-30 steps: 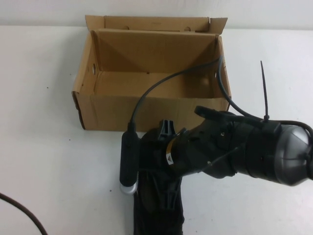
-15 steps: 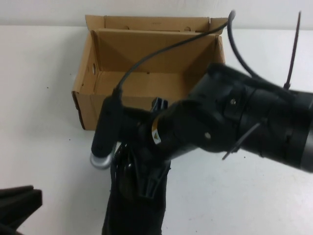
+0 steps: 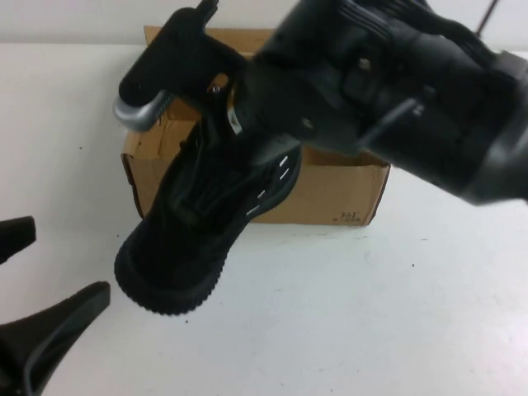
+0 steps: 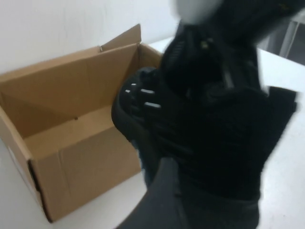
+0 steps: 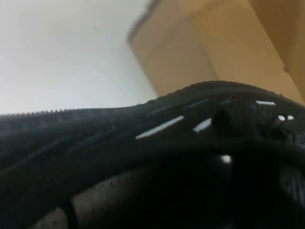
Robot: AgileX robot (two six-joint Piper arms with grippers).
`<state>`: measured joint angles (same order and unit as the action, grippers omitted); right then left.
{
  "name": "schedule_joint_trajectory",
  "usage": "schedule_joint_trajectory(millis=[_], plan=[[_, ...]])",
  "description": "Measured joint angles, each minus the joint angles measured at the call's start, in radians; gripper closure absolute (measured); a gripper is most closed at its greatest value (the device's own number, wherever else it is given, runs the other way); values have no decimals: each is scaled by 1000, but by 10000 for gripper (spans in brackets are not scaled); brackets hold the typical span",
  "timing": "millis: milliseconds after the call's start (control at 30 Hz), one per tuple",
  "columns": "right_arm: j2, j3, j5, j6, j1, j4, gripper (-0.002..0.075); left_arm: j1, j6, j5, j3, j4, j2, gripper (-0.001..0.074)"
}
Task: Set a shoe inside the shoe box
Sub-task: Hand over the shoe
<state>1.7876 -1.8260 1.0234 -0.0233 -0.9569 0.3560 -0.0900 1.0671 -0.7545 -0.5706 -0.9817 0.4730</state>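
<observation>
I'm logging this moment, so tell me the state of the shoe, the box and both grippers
shoe: lifted off the table, hanging heel down in front of the box.
shoe box: open, flaps up, not yet holding the shoe.
right gripper: shut on the shoe, above the box's front wall.
left gripper: open, raised at the near left, holding nothing.

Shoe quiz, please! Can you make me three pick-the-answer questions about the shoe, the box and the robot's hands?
1. Where is the shoe?
A inside the shoe box
B held up in front of the box
C lying flat on the table
2. What colour is the box?
A brown
B white
C blue
3. How is the left gripper, raised over the left of the table?
A open
B shut on the shoe
C shut on the box
Answers: 1 B, the right gripper, by the box's front, holds it up, heel down. 2 A, plain brown cardboard. 3 A, its fingers stand wide apart, nothing between.
</observation>
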Motion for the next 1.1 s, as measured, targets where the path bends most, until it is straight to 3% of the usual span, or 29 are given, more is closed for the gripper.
schedule_joint_trajectory(millis=[233,400,967,1100], plan=[[147,-247,194,125,0,29,713,0,119,-15,-21,-17,91,118],[212,-378,236,140,0,3,713,0,153,2,-46,-15,173,117],[230,-417,248,144,0,-162,713,-4,246,49,-73,-64,346,117],[230,-417,252,144,0,-164,713,-47,272,60,-75,-64,369,174]])
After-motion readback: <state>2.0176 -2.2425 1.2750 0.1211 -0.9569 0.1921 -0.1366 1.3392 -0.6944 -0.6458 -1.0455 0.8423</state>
